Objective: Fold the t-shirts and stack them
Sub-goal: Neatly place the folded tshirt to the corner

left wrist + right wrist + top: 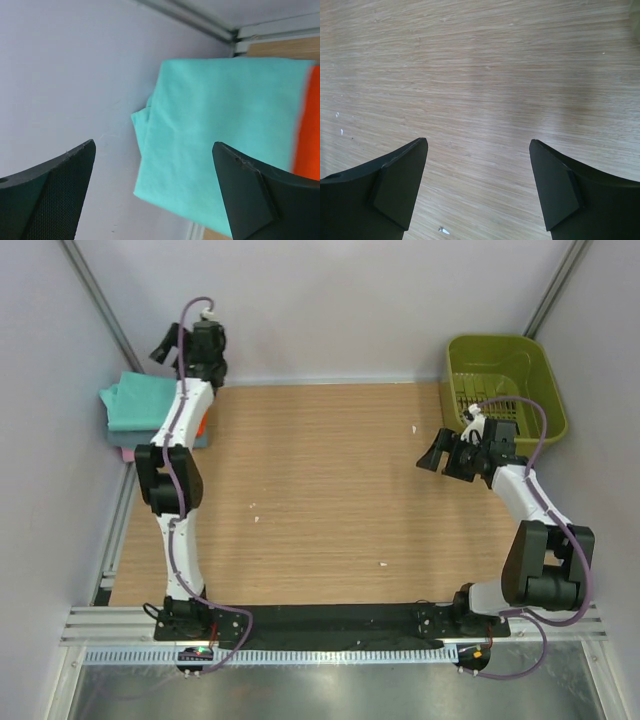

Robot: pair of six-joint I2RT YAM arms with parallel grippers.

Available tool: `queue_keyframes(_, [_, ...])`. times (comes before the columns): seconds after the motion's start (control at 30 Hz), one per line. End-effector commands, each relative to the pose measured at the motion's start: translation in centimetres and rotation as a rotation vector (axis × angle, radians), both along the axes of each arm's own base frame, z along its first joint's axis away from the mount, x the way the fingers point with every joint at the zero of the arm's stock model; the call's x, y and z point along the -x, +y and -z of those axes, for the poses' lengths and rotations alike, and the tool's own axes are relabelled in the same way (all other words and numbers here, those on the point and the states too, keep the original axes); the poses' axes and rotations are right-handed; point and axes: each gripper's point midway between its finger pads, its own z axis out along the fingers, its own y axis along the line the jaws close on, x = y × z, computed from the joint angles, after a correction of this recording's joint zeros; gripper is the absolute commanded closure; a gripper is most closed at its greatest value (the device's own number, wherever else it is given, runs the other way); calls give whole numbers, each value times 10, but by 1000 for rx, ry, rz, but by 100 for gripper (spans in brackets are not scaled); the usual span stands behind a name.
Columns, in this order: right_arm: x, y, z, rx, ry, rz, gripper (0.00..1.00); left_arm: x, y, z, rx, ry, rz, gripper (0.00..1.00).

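Stack of t-shirts point(138, 410): far-left table point(330, 480) corner, against the wall.
Top: mint-green t-shirt point(225, 125), soft, smooth, folded into a flat rectangle. Orange t-shirt point(307, 130) beneath.
Left gripper point(154, 145): spread, empty, above the stack.
Right gripper point(478, 145): spread, empty, over wood grain.
Advice: the left should lift straight up, so no fold snags.

Far left, mint shirt point(140, 400) atop folded stack point(122, 442) by the wall point(50, 390), left gripper point(164, 346) just beyond it; far right, basket point(505, 380), right gripper point(432, 456) near it over table point(320, 490).
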Motion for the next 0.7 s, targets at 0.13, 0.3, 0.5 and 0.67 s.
queue_keyframes(0.13, [-15,-2,-67,32,-206,-64,0,77,-175,-103,360,-219,353,0])
queue_keyframes(0.3, [-32,-17,-132,110,-242,17,0,128,-229,-99,745,-148,535,0])
queue_keyframes(0.5, [-35,-62,-174,346,-143,247,0,159,-215,-86,701,-100,499,0])
queue_keyframes(0.67, [-26,-57,-200,361,-152,221,0,177,-203,-87,654,-93,508,0])
